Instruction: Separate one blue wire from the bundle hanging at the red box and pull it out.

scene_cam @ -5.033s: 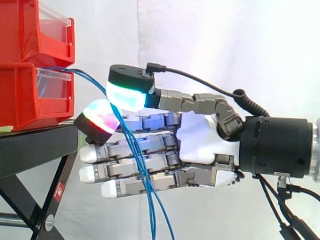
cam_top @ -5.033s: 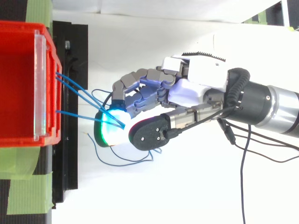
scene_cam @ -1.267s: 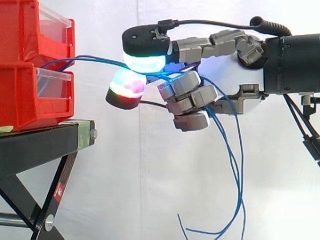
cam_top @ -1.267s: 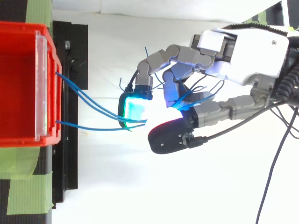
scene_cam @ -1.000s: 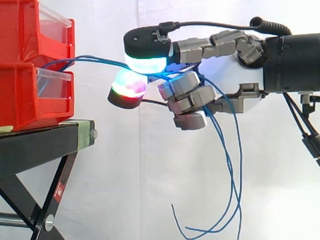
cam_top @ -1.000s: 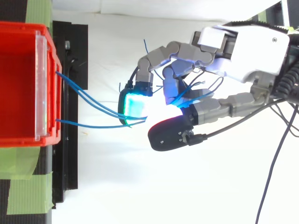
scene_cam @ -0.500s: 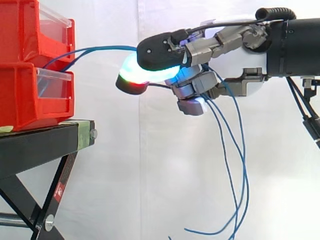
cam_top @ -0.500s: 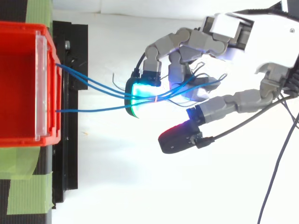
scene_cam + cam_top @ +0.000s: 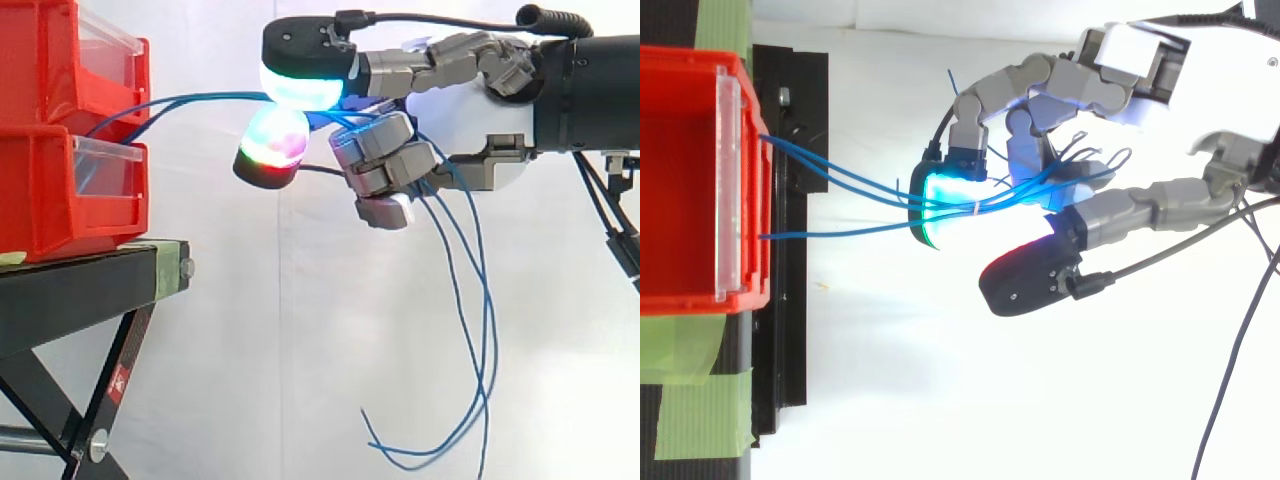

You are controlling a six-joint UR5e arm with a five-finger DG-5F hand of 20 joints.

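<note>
Three thin blue wires [image 9: 200, 98] leave the lower red box [image 9: 60, 190] and run nearly level to the right into my hand [image 9: 462, 112]. The hand hovers right of the box, above the stand's height. Its fingers [image 9: 385, 165] are curled round the wires, and the wires pass between two glowing pads [image 9: 300, 85]. Behind the fingers the wires hang down in long loops [image 9: 478, 340] with loose ends near the bottom. From above, the wires [image 9: 840, 232] fan out from the box front [image 9: 735, 180] and meet at the hand [image 9: 1140, 60].
A second red bin [image 9: 70, 60] is stacked on the lower one. Both stand on a black stand [image 9: 80, 290] with crossed legs, at the left. Green tape [image 9: 700, 400] marks the stand's surface. A white curtain hangs behind.
The hand has risen and drawn away from the box to the right, its fingers curling round the wires. The wires now stretch nearly level, and the thumb has swung back over them.
</note>
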